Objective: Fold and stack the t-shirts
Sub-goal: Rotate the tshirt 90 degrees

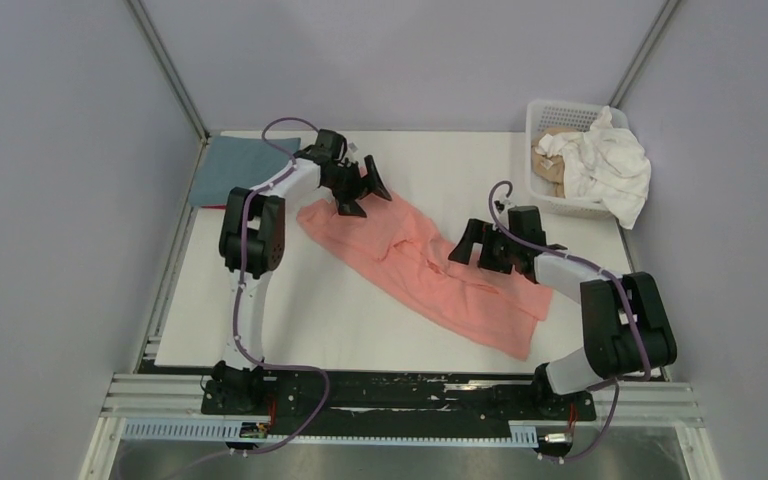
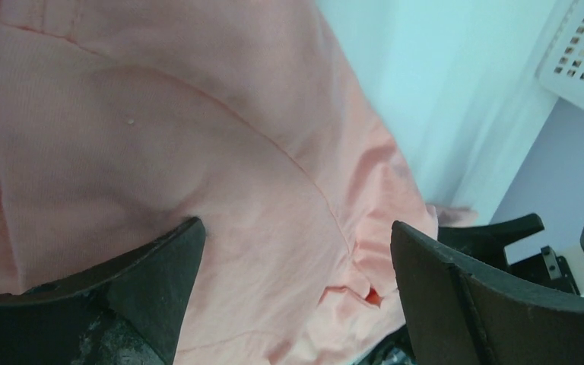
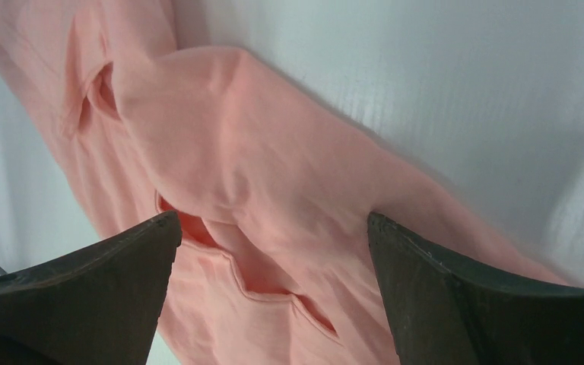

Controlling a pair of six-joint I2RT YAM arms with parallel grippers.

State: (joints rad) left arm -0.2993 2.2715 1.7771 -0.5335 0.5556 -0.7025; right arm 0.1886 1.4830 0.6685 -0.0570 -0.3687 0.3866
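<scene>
A salmon pink t-shirt (image 1: 430, 270) lies crumpled in a diagonal band across the white table (image 1: 290, 310), from back left to front right. My left gripper (image 1: 358, 196) hovers over its back-left end, jaws wide open, with pink cloth (image 2: 258, 190) filling the space below them. Over the shirt's middle, near a wavy hem, my right gripper (image 1: 472, 247) is open too, with the pink fabric (image 3: 274, 198) beneath it. A grey-blue t-shirt (image 1: 235, 168) lies folded flat at the back-left corner. White (image 1: 610, 165) and tan (image 1: 550, 160) t-shirts are heaped in the basket.
The white lattice basket (image 1: 538, 118) stands at the back right corner, with white cloth spilling over its right rim. Grey walls enclose the table on three sides. The arm bases sit on a metal rail (image 1: 400, 395) along the near edge.
</scene>
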